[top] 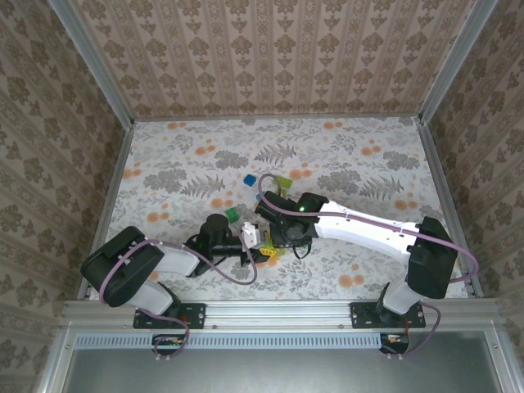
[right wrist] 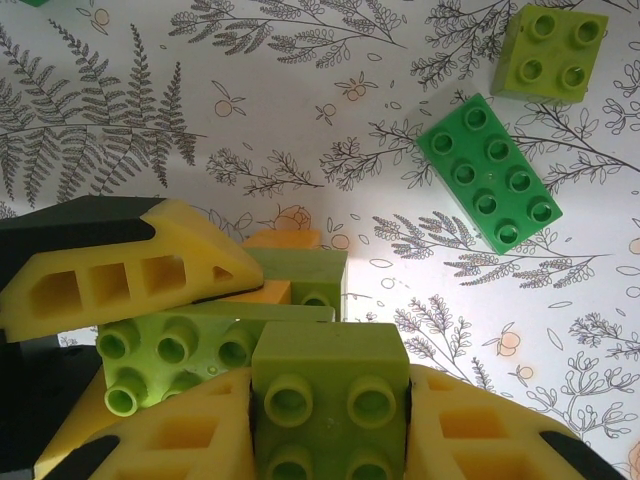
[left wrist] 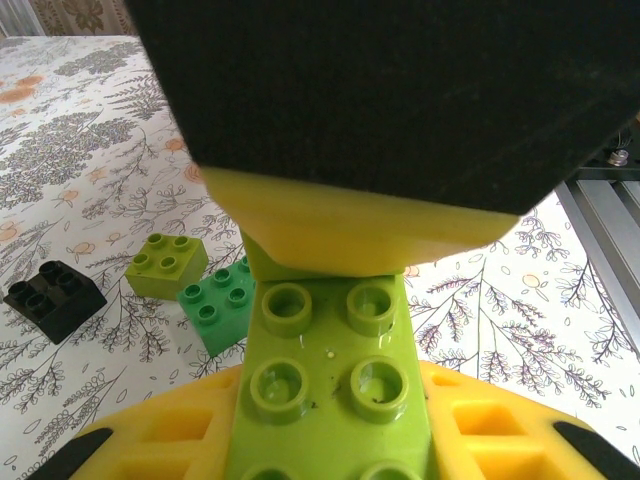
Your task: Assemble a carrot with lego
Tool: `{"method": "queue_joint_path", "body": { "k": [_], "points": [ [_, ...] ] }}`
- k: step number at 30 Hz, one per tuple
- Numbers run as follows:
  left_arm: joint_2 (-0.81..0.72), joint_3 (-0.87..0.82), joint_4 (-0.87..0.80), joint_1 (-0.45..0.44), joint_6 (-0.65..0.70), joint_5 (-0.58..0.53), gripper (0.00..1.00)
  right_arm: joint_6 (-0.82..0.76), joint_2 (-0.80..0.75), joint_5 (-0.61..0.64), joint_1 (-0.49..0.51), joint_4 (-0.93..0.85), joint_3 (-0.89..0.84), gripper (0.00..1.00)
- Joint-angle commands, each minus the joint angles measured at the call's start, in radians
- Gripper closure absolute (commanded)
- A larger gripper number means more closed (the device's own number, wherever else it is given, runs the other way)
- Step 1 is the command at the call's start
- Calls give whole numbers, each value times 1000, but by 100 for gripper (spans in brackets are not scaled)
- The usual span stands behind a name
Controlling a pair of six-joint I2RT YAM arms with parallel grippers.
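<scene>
My left gripper (left wrist: 330, 435) is shut on a light green lego brick (left wrist: 325, 400), studs facing the camera. My right gripper (right wrist: 330, 430) is shut on a smaller light green brick (right wrist: 328, 385). The two grippers meet at mid-table (top: 266, 235), with the right brick pressed against the end of the left one. In the right wrist view the left gripper's yellow finger (right wrist: 130, 265) lies over its light green brick (right wrist: 175, 350), with orange pieces (right wrist: 285, 240) stuck behind it. The right gripper's yellow finger (left wrist: 350, 225) and black body cover the far end of the left brick.
Loose bricks lie on the floral table: a dark green long brick (right wrist: 490, 180), a light green square one (right wrist: 553, 50), a black one (left wrist: 52, 295), a light green one (left wrist: 165, 265) and a dark green one (left wrist: 220, 305). A blue brick (top: 250, 180) lies farther back.
</scene>
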Motion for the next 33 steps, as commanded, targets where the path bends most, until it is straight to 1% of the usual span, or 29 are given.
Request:
{"method": "queue_joint_path", "body": {
  "k": [1, 6, 17, 27, 30, 33],
  "points": [
    [30, 8, -54, -4, 39, -41, 73, 4, 66, -21, 13, -72, -31, 75],
    [30, 8, -55, -6, 41, -45, 73, -7, 89, -22, 15, -91, -6, 75],
    [32, 13, -62, -10, 46, -49, 73, -6, 121, -32, 20, -84, -19, 74],
    [39, 18, -72, -15, 50, -55, 73, -28, 150, -18, 23, -122, 23, 73],
    [38, 18, -74, -17, 50, -58, 73, -35, 148, -19, 24, -123, 29, 71],
    [39, 19, -76, -18, 50, -57, 73, -40, 136, -33, 23, -95, 26, 64]
  ]
}}
